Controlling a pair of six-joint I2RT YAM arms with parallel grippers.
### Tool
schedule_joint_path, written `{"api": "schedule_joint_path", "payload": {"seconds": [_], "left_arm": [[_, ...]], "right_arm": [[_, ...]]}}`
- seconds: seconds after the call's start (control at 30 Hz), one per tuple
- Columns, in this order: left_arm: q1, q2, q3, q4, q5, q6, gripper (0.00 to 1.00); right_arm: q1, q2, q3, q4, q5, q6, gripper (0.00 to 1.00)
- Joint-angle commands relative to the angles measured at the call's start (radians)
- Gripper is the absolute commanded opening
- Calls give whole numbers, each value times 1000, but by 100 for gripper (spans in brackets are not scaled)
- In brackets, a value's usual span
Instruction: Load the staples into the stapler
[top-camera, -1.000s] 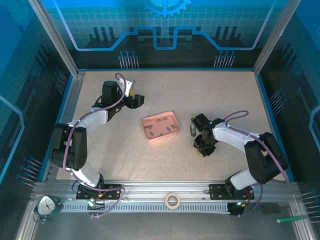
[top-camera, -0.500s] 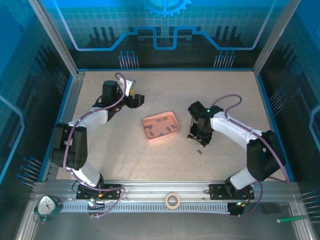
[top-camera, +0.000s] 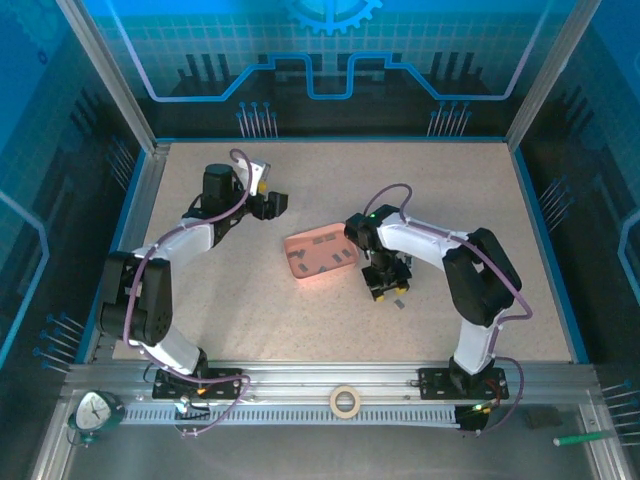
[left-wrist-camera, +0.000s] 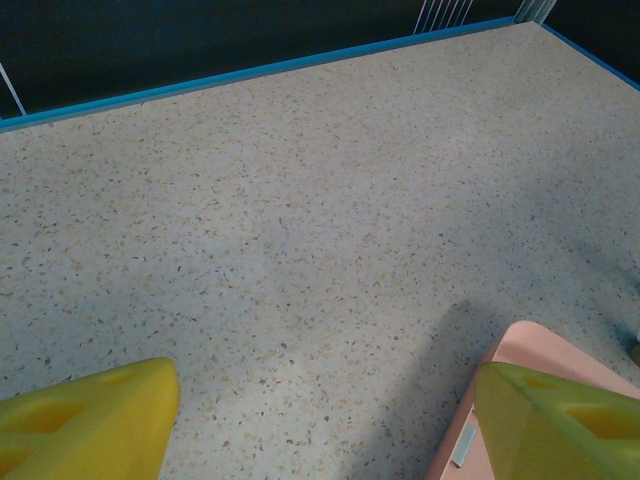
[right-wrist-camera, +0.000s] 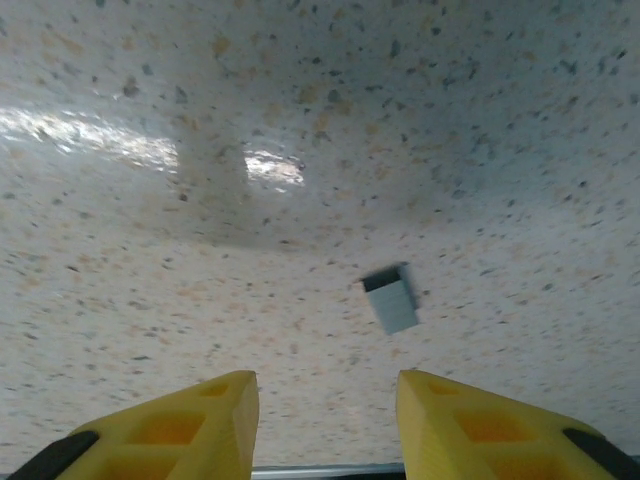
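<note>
R gripper (right-wrist-camera: 325, 400) swung toward tray (top-camera: 318, 232), jaws apart, empty; staple strip (right-wrist-camera: 392, 300) left on tabletop (right-wrist-camera: 500, 150), prob. needs re-pick. L gripper (left-wrist-camera: 325, 400) jaws wide, empty.

The tray (top-camera: 331, 273) is salmon-pink, the staples (right-wrist-camera: 391, 301) dark grey, the table (top-camera: 450, 190) speckled beige.
</note>
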Motion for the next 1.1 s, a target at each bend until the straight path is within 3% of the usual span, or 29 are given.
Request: {"api": "schedule_joint_path", "payload": {"seconds": [0.0,1.07], "left_arm": [[-3,-34,-11,-3,19,33,79],[-14,-68,-4,-13,44,13,79]], "right_arm": [[-4,2,-10,-39,60,-114,40],[-44,43,-155,162,55,-159,30]]}}
